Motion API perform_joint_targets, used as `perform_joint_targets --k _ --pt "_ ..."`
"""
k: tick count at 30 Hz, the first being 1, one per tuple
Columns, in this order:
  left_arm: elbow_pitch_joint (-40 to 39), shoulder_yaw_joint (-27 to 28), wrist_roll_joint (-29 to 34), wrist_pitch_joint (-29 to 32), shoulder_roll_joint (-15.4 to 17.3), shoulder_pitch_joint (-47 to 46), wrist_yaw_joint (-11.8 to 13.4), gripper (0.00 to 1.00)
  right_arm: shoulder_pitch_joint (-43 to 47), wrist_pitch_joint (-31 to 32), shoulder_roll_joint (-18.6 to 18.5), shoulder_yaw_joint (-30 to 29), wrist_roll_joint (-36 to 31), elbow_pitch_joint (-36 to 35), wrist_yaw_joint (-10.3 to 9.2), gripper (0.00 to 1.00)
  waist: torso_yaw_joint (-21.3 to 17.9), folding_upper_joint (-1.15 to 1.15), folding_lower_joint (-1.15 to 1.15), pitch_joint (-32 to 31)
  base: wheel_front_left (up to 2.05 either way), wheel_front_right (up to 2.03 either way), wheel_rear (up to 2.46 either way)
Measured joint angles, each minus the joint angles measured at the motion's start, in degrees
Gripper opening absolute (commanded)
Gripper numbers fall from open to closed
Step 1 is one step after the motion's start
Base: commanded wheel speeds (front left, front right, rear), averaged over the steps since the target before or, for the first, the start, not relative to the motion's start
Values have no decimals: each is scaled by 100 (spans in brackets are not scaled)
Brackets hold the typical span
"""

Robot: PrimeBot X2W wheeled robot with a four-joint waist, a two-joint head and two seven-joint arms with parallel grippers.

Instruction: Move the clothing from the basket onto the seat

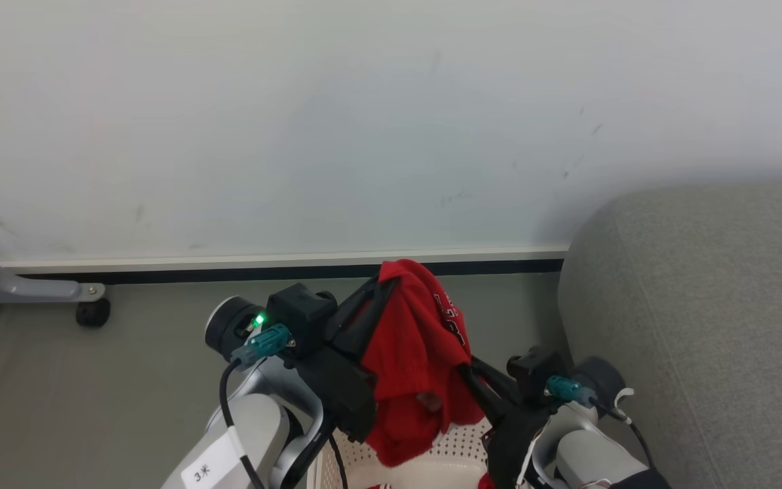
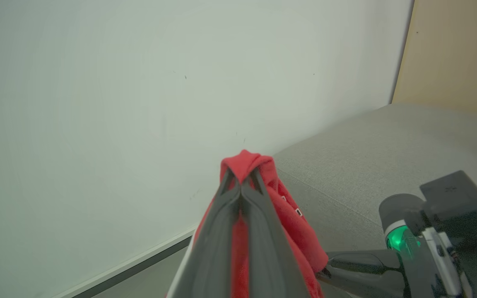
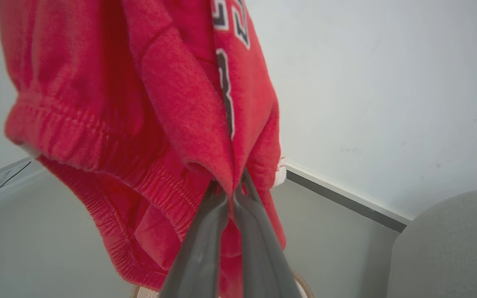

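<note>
the seat [image 1: 703, 305] is the big grey mass at the right, its rounded corner close to the wall [image 1: 296, 102]. the basket [image 1: 462, 445] stands on the floor [image 1: 92, 380] just beside that corner, under both arms, with a scrap more red down inside it. the clothing [image 1: 411, 353] in hand is a red fleecy piece with printed lettering and an elastic hem, hanging clear above the basket. it looks light and limp: it should drape, swing and fold on itself, not slip much, and nothing in it can break. a bunched fold or the ribbed hem seems the sound place to pinch, since a single thin layer might pull free. the left arm [image 1: 248, 421] reaches up and forward, left jaws pressed together on the garment's top fold. the right arm [image 1: 588, 455] comes in lower from the seat side, right jaws pinching a fold near the lower hem.
</note>
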Motion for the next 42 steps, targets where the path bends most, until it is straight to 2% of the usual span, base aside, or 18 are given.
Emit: perform_joint_targets --k 1,2,9,19,29,42 --pt "2 26 -13 -1 2 37 15 80 -9 0 0 -38 32 0 0 0 -27 0 0 4 0 0 0" --pt "5 48 -31 -2 7 66 19 99 -21 0 0 -76 89 -1 0 0 -57 0 0 8 0 0 0" --pt "52 176 -172 -109 22 292 146 100 -110 0 -45 -405 297 -116 1 0 -299 0 0 23 0 0 0" --pt "122 166 -234 -275 1 722 212 100 -126 0 -455 -850 348 -396 -12 0 -759 0 0 11 0 0 0" --pt "134 -35 -233 -465 -73 1206 220 100 32 0 -926 -1094 339 -719 -207 0 -1342 0 0 -14 0 0 0" --pt "235 -260 -214 -658 -218 1483 337 100 266 0 -1318 -1271 240 -1258 -308 0 -2136 0 0 18 0 0 0"
